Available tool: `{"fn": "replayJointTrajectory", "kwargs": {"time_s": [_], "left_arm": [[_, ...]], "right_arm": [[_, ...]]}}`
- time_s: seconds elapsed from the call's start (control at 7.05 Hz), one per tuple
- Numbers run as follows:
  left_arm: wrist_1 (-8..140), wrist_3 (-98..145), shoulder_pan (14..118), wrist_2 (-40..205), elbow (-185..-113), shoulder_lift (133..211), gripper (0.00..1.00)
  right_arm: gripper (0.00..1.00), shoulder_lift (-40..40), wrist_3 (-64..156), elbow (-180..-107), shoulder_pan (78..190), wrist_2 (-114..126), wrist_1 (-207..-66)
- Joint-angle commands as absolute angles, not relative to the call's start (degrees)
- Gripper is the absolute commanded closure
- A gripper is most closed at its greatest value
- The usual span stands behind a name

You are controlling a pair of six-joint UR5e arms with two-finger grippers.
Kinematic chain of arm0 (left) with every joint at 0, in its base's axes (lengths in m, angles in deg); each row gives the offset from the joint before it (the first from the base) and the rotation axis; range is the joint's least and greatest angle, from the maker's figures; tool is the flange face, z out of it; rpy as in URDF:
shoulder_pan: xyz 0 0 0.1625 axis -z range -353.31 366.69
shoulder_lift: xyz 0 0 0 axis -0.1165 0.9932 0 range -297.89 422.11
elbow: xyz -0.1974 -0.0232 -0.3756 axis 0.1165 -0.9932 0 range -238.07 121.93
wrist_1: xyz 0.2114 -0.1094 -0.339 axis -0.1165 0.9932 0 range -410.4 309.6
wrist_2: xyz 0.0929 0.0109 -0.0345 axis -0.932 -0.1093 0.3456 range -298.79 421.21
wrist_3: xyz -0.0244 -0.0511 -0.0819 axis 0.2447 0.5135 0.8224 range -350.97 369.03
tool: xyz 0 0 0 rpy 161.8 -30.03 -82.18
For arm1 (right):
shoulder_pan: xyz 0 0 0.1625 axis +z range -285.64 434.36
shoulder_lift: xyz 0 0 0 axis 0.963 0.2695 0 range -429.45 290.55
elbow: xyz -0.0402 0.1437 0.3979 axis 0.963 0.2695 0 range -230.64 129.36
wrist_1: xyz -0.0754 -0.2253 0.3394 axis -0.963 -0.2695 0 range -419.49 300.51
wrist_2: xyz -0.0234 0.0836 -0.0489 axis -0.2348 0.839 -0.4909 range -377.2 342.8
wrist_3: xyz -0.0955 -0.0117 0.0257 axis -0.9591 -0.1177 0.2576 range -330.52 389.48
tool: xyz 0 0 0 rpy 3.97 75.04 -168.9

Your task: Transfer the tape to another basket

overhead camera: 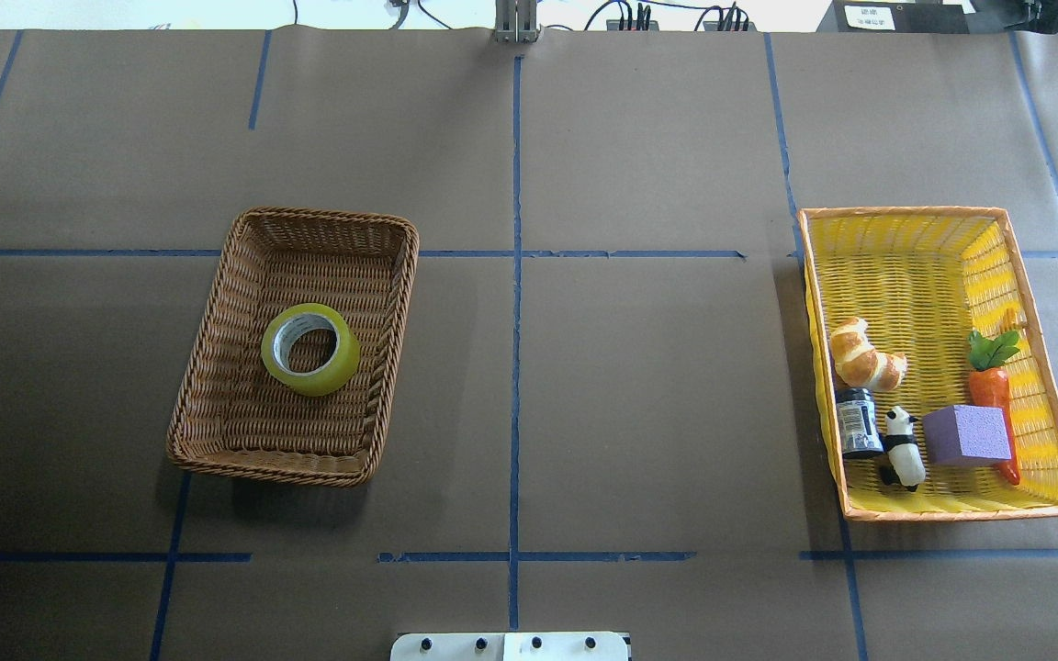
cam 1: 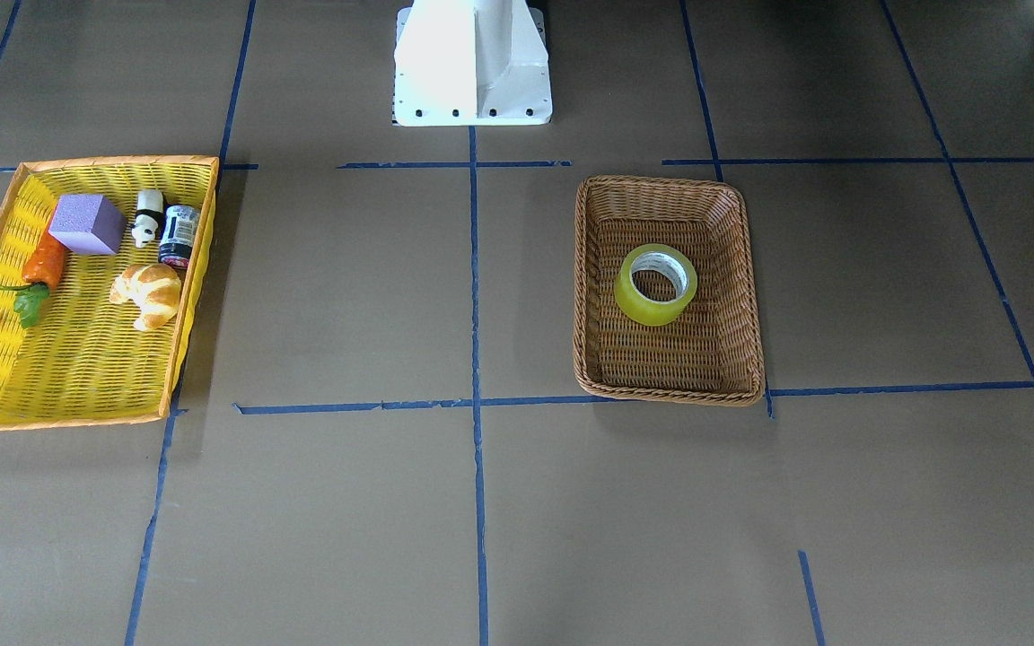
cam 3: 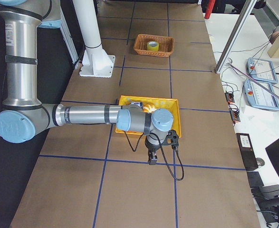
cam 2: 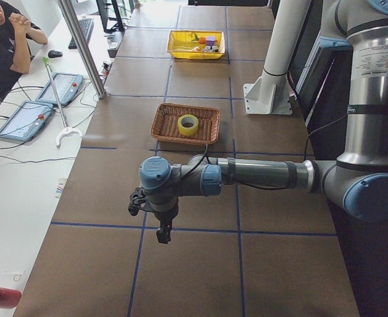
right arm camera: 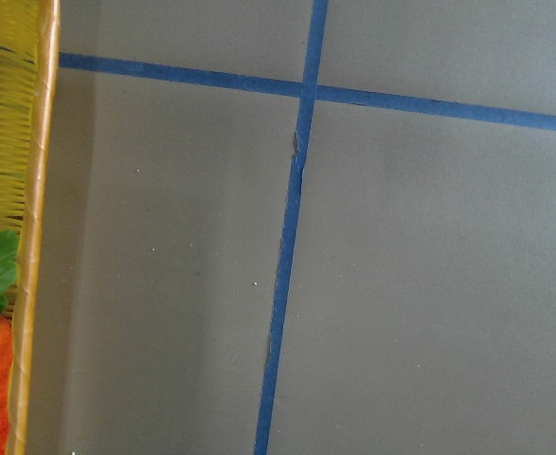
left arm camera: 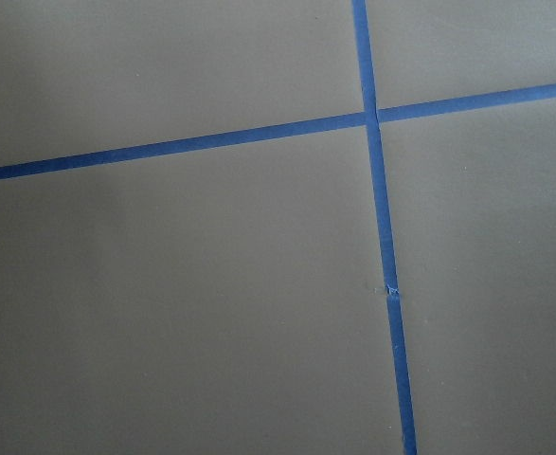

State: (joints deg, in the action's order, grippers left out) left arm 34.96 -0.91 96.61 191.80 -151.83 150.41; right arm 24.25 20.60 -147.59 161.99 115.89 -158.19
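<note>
The yellow-green tape [cam 1: 652,310] lies flat in the middle of the brown wicker basket [cam 1: 670,391]. Both show in the overhead view, the tape [overhead camera: 313,378] inside the basket [overhead camera: 263,464], and in the side views, the tape [cam 2: 188,131] [cam 3: 152,48]. My left gripper [cam 2: 164,232] hangs over bare table well away from the wicker basket [cam 2: 167,125]; I cannot tell if it is open or shut. My right gripper [cam 3: 152,159] hangs just beside the yellow basket [cam 3: 172,118]; I cannot tell its state. Neither gripper shows in the overhead, front or wrist views.
The yellow orange-rimmed basket [overhead camera: 906,257] holds a croissant [overhead camera: 864,356], a small jar [overhead camera: 857,422], a panda figure [overhead camera: 902,448], a purple block [overhead camera: 968,434] and a carrot [overhead camera: 993,386]. Its rim [right arm camera: 39,190] shows in the right wrist view. Blue tape lines [left arm camera: 382,237] cross the brown table. The robot's base [cam 1: 472,63] stands at the table's edge.
</note>
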Motion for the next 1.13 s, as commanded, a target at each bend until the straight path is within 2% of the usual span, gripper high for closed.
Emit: {"fn": "replayJointTrajectory", "kwargs": {"time_s": [0.0,0.99], "left_arm": [[35.0,-1.1,96.7,192.0,-152.3,150.4,0.00],[35.1,-1.2,96.3,191.6,-152.0,151.7,0.00]], "right_arm": [[0.00,24.2,20.6,-147.7,162.0,116.3,-158.2],[0.00,23.7,20.5,-147.1,161.8,116.3,-158.2]]}}
